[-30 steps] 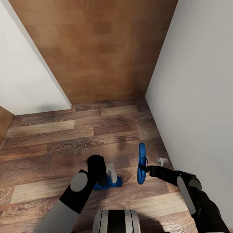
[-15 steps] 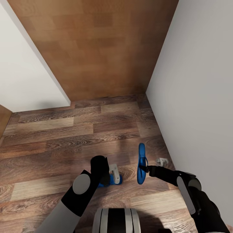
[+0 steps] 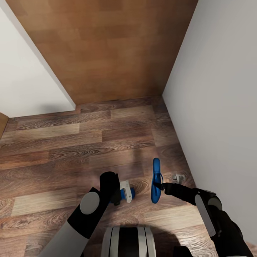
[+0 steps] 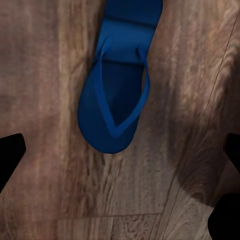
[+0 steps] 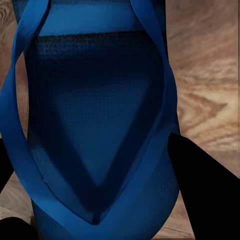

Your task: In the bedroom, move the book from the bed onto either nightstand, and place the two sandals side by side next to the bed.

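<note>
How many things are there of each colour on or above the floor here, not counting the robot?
Blue: 2, one sandal held on edge in the right hand, the other sandal flat on the wood floor below the left hand
White: 2, the walls
Brown: 2, the floor and the wooden panel
Total: 6

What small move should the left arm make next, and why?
Probably lower the left gripper and close on the floor sandal: it hangs open above that sandal, which lies flat on the wood floor, while the right gripper holds the other sandal.
</note>
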Robot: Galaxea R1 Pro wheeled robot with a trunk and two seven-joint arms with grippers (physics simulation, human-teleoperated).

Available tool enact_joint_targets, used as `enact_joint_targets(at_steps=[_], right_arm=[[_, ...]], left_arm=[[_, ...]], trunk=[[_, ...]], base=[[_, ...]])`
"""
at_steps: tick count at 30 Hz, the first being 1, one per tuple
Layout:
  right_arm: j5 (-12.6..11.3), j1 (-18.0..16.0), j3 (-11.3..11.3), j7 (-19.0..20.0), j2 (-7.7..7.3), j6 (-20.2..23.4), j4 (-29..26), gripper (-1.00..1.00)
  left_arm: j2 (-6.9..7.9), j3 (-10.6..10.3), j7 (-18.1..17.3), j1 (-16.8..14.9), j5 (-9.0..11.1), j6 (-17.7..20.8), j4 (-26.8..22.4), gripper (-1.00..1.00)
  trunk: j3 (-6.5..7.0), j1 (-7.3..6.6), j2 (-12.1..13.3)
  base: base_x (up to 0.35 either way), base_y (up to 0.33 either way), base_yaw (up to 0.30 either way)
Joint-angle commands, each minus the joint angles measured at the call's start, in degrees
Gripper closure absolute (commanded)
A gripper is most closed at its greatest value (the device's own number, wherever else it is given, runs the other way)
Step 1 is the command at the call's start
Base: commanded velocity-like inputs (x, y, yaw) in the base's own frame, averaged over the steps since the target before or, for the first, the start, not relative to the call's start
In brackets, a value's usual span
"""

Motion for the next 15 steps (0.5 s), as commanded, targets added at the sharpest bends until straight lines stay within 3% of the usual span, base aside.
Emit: enact_joint_targets(at_steps=[1, 15], right_arm=[[-0.3, 0.0, -0.1, 0.1, -0.01, 0.4, 0.0, 1.0], [-0.3, 0.0, 0.0, 0.1, 0.14, 0.4, 0.0, 1.0]], left_arm=[[-0.01, -0.1, -0.5, 0.0, -0.4, 0.6, 0.0, -1.0], [0.08, 0.2, -0.4, 0.0, -0.4, 0.6, 0.0, -1.0]], trunk=[[-0.26, 0.01, 0.0], [-3.36, 0.37, -0.2]], base=[[0.0, 0.0, 0.0], [0.0, 0.0, 0.0]])
